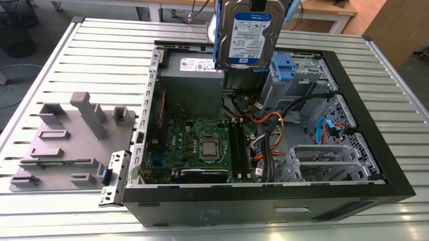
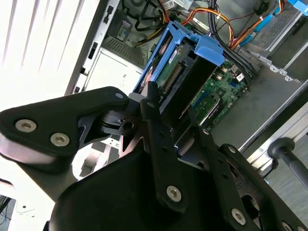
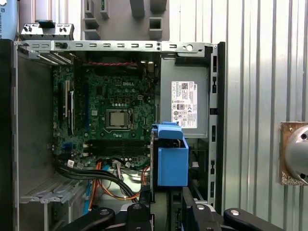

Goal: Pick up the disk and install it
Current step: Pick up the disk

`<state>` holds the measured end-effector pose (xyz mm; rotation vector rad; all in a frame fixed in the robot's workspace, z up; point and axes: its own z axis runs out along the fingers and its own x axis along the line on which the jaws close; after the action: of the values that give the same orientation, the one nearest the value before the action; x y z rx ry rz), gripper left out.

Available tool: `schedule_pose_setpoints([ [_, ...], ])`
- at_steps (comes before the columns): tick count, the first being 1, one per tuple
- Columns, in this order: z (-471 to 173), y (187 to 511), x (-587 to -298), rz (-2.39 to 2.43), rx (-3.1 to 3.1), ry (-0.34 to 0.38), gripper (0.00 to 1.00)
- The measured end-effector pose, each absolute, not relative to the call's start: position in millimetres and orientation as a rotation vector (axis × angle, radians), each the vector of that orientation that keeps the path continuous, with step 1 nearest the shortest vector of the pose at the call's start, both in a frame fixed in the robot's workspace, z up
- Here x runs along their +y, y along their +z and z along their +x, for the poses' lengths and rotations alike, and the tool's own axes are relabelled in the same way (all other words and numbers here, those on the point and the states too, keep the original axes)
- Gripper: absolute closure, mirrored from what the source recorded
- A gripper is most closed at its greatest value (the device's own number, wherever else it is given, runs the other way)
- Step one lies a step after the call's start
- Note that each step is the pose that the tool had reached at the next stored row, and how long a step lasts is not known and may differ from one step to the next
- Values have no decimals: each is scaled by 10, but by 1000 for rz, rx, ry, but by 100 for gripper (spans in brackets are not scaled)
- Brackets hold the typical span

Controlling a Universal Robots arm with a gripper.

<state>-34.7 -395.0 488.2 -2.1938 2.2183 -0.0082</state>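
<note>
Your gripper (image 2: 175, 113) is clamped shut on the disk (image 1: 248, 35), which hangs upright over the far end of the open computer case (image 1: 234, 211). Expect it to be stiff, fairly heavy and shock-sensitive. The sides of its blue carrier frame (image 3: 172, 163) look the safest hold.

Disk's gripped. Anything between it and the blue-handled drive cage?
Nothing visible. The gripper holds the disk in open air above the open case, close to the drive cage; the cables run lower inside, not between them.
</note>
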Motion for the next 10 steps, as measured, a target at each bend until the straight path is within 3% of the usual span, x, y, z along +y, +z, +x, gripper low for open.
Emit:
schedule_pose_setpoints([
  [10,-348,4882,-4049,-2194,2219,-9,65],
])
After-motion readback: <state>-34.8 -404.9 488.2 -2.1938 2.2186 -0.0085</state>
